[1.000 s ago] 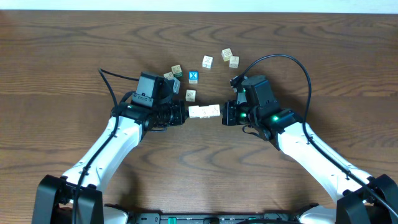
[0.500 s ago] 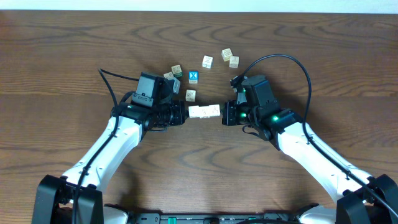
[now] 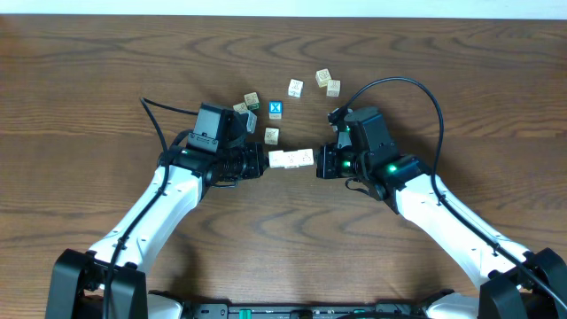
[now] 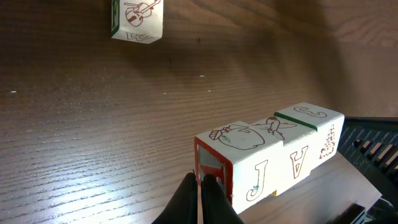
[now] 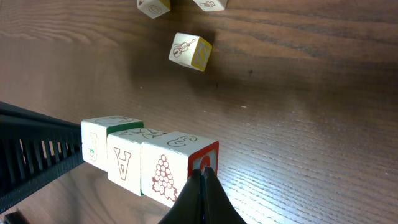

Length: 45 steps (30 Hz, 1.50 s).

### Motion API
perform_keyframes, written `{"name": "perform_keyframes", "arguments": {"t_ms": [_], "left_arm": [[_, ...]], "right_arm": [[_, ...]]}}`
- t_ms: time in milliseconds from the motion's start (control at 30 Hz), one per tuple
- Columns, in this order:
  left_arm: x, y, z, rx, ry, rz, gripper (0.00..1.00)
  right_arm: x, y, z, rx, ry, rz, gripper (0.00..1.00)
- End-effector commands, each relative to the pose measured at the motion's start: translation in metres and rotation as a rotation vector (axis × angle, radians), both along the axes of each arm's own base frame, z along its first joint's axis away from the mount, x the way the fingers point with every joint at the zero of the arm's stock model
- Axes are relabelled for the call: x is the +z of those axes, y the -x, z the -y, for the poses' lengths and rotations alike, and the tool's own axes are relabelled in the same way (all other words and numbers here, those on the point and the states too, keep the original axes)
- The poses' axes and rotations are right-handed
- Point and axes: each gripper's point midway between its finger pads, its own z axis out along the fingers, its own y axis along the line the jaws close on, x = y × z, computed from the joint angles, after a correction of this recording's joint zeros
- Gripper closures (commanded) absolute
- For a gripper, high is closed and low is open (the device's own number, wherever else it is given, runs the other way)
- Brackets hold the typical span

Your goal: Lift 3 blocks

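Observation:
Three cream blocks (image 3: 291, 159) form one straight row, squeezed end to end between my two grippers. My left gripper (image 3: 268, 160) is shut, its closed tips pushing on the row's left end. From the other side my right gripper (image 3: 316, 163) is shut too and pushes on the right end. In the left wrist view the blocks (image 4: 267, 158) show J and A faces, with my gripper (image 4: 202, 180) against the red-framed end face. The right wrist view has the blocks (image 5: 149, 162) just ahead of my gripper (image 5: 203, 171). The row hangs well above the wood.
Loose cubes lie behind the row: one close by (image 3: 272, 136), a blue X cube (image 3: 275, 109), two by the left arm (image 3: 252, 98), and others further right (image 3: 295, 88) (image 3: 324, 77) (image 3: 333, 88). A violin-printed cube (image 4: 137, 18) (image 5: 191, 51) lies nearest.

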Motion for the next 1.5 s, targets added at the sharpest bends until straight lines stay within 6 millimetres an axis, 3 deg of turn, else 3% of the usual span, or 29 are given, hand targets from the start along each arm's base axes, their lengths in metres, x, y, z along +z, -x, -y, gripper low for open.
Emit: {"name": "perform_keyframes", "arguments": {"t_ms": [0, 733, 1467], "left_arm": [[0.061, 0.007, 0.048, -0.168, 0.221, 0.069, 0.93], [0.049, 0.012, 0.056, -0.186, 0.189, 0.049, 0.93], [0.04, 0.011, 0.05, -0.158, 0.143, 0.033, 0.93]], "right_arm": [[0.017, 0.03, -0.041, 0.19, -0.141, -0.046, 0.99], [0.01, 0.034, -0.041, 0.184, -0.095, -0.045, 0.99], [0.011, 0.034, -0.042, 0.183, -0.103, -0.047, 0.98]]}}
